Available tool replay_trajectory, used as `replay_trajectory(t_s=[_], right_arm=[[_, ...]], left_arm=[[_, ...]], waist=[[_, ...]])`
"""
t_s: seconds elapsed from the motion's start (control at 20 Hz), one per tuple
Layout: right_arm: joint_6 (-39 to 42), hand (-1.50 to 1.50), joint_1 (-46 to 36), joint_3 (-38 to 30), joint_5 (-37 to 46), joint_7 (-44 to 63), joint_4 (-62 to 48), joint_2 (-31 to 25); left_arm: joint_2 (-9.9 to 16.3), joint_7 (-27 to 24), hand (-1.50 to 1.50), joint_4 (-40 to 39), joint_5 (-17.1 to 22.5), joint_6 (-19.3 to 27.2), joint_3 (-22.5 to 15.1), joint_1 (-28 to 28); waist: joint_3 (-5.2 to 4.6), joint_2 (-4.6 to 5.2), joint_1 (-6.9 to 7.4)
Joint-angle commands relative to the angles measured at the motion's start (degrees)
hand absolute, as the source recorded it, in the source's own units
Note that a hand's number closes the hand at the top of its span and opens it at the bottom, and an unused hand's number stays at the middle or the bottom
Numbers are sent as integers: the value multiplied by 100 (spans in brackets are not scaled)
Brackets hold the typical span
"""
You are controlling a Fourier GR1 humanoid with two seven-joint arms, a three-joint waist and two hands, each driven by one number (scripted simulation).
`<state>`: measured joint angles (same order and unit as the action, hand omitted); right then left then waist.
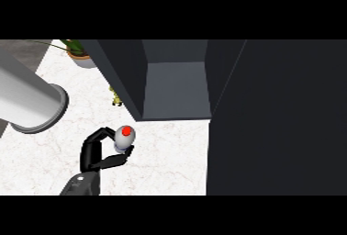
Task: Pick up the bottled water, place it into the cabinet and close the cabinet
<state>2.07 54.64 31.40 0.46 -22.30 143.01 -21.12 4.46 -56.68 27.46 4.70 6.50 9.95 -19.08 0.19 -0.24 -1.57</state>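
Note:
The bottled water [124, 139] is a small pale bottle with a red cap, seen from above over the white marble counter [41, 156]. My left hand [95, 153] is shut on it, fingers arching over from the left and the thumb pressing from below. The bottle sits just in front of and left of the dark cabinet [129, 78], whose open compartment shows a grey shelf floor [177, 89]. The cabinet door [278, 119] stands open as a large dark panel at the right. My right hand shows nowhere.
A big white cylinder [27, 98] lies at the left edge. A potted plant [80, 57] stands at the back left, and a small yellow-green object [115, 97] rests against the cabinet's left wall.

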Motion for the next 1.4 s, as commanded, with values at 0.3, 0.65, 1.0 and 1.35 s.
replay_trajectory(t_s=[0.3, 0.65, 1.0, 1.35], right_arm=[[-212, -150, 233, -24, 100, 173, 777, -295], [-286, -150, 564, -48, -1, 120, 975, -577], [-300, -150, 473, -89, -198, -178, 845, -637], [-192, -150, 695, -439, -504, -385, 868, -841]], left_arm=[[-128, 169, 150, 401, -428, -917, -792, 282], [-440, 927, 150, 1481, 183, -567, -1728, 348], [-445, 2366, 150, 2302, 927, 538, -2591, -334], [-446, 3142, 150, 2595, 1611, 1583, -3358, -973]], waist=[[-18, -10, 111], [-19, -17, 90], [-20, -1, 30], [-21, 12, -28]])
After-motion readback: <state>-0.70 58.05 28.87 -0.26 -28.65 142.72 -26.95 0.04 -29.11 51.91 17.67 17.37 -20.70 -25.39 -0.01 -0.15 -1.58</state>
